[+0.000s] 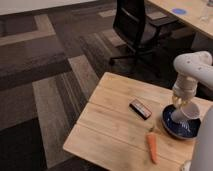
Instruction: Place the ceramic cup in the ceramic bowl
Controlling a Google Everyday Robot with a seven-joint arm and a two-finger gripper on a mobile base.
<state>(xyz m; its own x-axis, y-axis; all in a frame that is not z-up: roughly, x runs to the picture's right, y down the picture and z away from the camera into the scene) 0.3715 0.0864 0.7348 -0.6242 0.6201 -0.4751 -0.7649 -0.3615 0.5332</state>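
Observation:
The ceramic bowl (pixel 176 128) is dark blue and glossy and sits near the right edge of the wooden table (pixel 112 127). The ceramic cup (pixel 186 112) is small and white and hangs tilted just over the bowl's inside. My gripper (pixel 182 103) points down from the white arm (pixel 192 70) right above the bowl and is shut on the cup from above. The bowl's right side is hidden behind a pale part of the robot.
An orange carrot (pixel 152 147) lies in front of the bowl. A dark flat rectangular object (pixel 140 108) lies to the bowl's left. A black office chair (pixel 136 25) stands beyond the table. Another table (pixel 185 12) is at the top right.

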